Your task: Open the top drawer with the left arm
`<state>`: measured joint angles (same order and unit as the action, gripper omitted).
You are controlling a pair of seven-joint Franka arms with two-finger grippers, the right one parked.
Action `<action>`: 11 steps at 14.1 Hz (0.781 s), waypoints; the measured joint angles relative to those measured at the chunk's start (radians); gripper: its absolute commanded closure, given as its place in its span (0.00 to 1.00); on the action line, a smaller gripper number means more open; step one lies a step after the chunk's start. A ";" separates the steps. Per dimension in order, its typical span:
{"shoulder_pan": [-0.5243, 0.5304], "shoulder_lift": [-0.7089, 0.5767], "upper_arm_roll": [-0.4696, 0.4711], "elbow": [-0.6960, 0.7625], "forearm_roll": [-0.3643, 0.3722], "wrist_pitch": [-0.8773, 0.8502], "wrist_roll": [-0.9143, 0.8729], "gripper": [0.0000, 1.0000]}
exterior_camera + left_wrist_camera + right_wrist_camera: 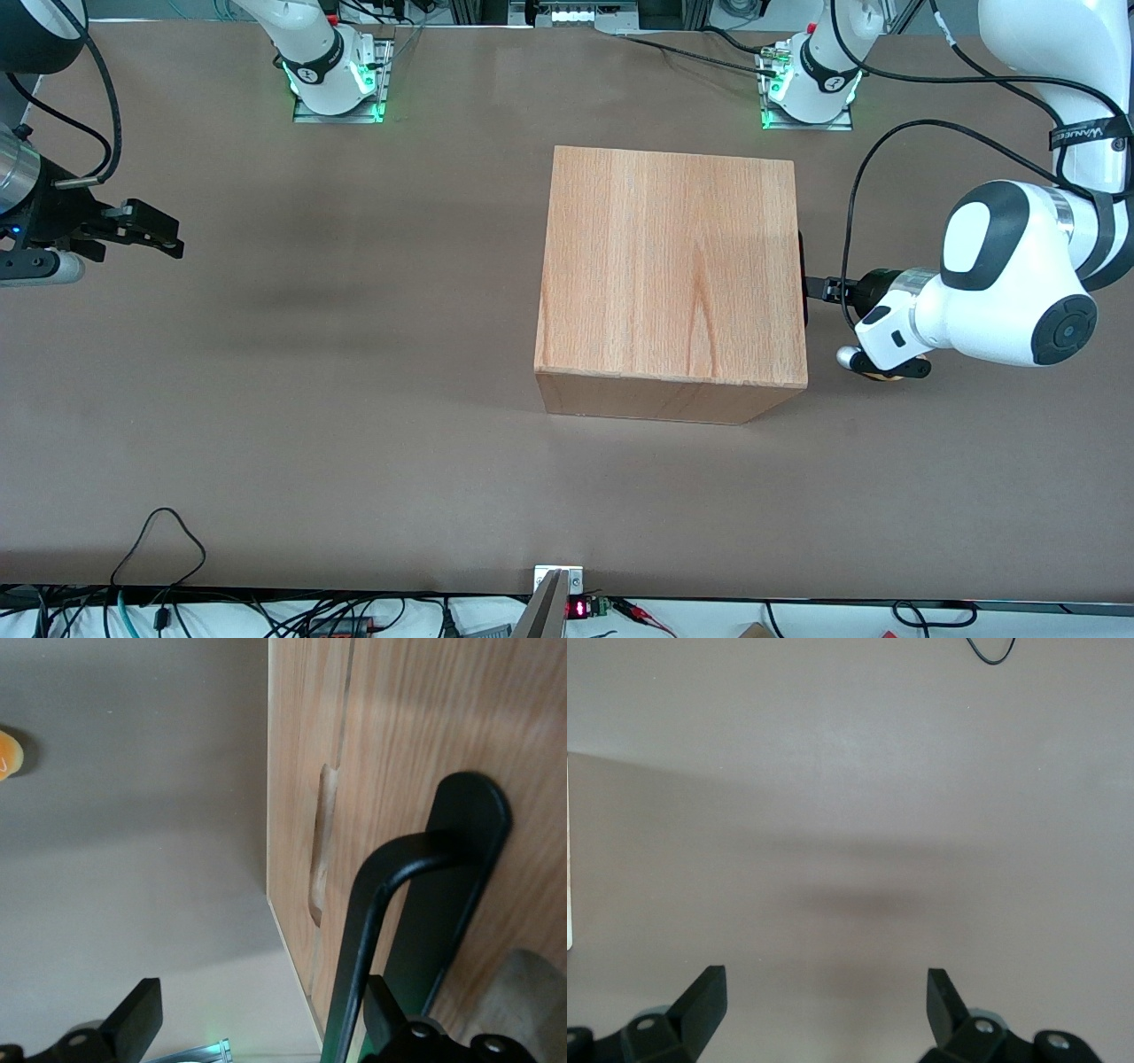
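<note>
One finger (383, 1005) of my released claw (257, 1020) sits inside the handle (416, 904), its mate outside, so clenching grips the drawer (416, 744) bar for pulling.

The left arm (1010, 283) reaches in level, elbow bent, its tool (257, 1019) with fingers spread wide.

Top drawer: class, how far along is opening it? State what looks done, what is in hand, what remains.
Done: the claw has reached the top drawer, fingers open astride its black bar handle. In hand: lining up the grip. Left: closing and pulling; the drawer sits flush in the cabinet.
</note>
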<state>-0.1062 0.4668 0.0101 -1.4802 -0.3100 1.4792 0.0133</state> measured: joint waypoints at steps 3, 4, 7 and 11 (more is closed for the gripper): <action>-0.001 0.020 -0.002 0.000 -0.008 0.002 0.000 0.00; 0.001 0.024 0.000 0.001 -0.008 0.002 0.000 0.00; 0.004 0.030 0.000 0.001 -0.013 0.003 0.000 0.00; 0.018 0.031 0.004 0.001 -0.013 0.008 0.000 0.00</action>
<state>-0.0882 0.4983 0.0138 -1.4791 -0.3228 1.4876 0.0134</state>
